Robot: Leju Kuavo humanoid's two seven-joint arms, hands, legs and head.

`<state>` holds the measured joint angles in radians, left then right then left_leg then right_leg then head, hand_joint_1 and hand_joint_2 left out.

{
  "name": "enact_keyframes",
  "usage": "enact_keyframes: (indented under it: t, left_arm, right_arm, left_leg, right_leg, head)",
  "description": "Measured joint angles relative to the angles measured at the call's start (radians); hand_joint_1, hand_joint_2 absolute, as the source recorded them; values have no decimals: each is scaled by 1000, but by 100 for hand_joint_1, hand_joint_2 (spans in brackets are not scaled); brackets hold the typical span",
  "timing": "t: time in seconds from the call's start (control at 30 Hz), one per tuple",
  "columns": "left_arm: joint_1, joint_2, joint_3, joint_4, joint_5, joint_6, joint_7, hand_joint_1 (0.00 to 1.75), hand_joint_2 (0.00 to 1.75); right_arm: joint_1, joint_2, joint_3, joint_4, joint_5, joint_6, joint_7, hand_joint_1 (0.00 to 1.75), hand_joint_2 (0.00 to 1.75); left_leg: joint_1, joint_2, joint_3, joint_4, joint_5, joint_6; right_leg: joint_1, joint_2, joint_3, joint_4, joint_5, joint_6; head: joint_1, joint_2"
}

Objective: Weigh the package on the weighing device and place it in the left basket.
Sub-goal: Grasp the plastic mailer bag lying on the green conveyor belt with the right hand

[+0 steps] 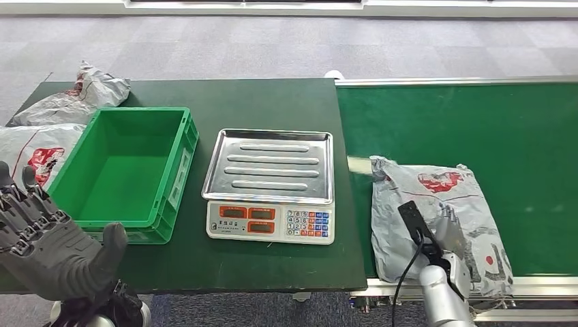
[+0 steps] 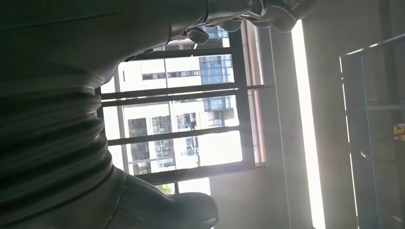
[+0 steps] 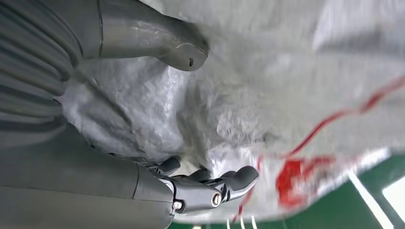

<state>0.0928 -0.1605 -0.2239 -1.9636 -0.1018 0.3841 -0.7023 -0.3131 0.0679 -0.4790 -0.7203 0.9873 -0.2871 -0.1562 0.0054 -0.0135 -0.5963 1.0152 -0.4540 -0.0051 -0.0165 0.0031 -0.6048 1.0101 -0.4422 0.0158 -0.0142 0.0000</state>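
Raised close to the head camera at the lower left, the left hand [image 1: 51, 242] is spread wide with its palm up and nothing in it. Its wrist view looks past the ribbed cover and thumb toward a window [image 2: 181, 114] with buildings outside.

Just beyond that hand sits the green basket [image 1: 174, 170] on the dark green table [image 1: 272, 266], with nothing inside. Two more grey bags lie beside it — one behind the basket's far left corner [image 1: 75, 99], another against its left side [image 1: 34, 153].

To the basket's right stands the scale [image 1: 271, 187], its steel tray bare and its keypad facing the robot.

Further right, on the green conveyor belt [image 1: 477, 129], lies the package [image 1: 443, 204] — a crumpled grey bag with red printing, near the belt's left edge. The right hand [image 1: 446, 235] is moving at its near side. In the right wrist view the thumb [image 3: 157, 40] and the dark fingers [image 3: 215, 186] are parted, with the wrinkled plastic bulging between them; whether they have a real grip on the package, I cannot tell.
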Motion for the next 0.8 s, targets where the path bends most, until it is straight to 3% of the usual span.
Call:
enact_keyframes:
  t: [0.43, 0.8]
  left_arm:
    - [-15, -4, 0, 20, -1, -10, 0, 0, 175]
    - [-24, -5, 0, 25, -2, -10, 0, 0, 175]
  right_arm:
    - [10, 30, 34, 83, -5, 19, -4, 0, 175]
    - [-9, 40, 47, 146, 7, -43, 5, 0, 175]
  left_leg:
    - [-1, 1, 0, 0, 0, 0]
    - [0, 1, 1, 0, 0, 0]
  right_leg:
    - [0, 1, 0, 0, 0, 0]
    - [0, 1, 1, 0, 0, 0]
  head:
    - [0, 0]
    - [0, 0]
